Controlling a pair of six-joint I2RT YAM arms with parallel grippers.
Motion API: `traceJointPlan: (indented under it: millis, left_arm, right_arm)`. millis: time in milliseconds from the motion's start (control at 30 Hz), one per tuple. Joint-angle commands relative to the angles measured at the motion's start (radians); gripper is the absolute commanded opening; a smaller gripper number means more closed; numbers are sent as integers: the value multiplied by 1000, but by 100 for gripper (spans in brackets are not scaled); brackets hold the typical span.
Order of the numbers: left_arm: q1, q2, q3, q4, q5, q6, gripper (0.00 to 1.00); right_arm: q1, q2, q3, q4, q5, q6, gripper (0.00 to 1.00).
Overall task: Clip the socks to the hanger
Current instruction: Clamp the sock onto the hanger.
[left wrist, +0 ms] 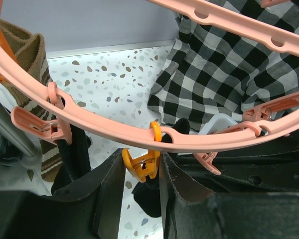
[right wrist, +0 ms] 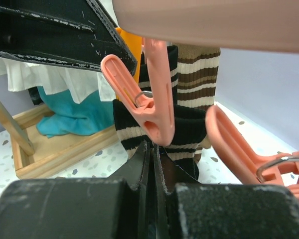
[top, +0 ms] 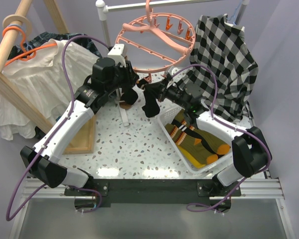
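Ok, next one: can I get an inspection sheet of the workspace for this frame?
Surface: speckled white table.
Job's things: pink ring hanger on the white rack; striped sock hanging at its rim; more socks in white basket.
Clutter: checked shirt, white blouse, wooden tray.
Grippers: left gripper closed around orange clip; right gripper shut on dark sock.
Cables: purple cables loop over both arms.
Surroundings: lilac wall.
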Motion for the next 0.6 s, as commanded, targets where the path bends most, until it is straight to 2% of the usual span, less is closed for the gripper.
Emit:
traceJointPlan:
  millis: [0, 567]
  left_arm:
    - [7, 1, 38, 14, 20, -21, 0]
    - [7, 4, 47, 17, 31, -33, 0]
  right_arm:
    - [-1, -6, 48, 88, -3, 11, 0]
    - [-1, 5, 60, 123, -13, 52, 0]
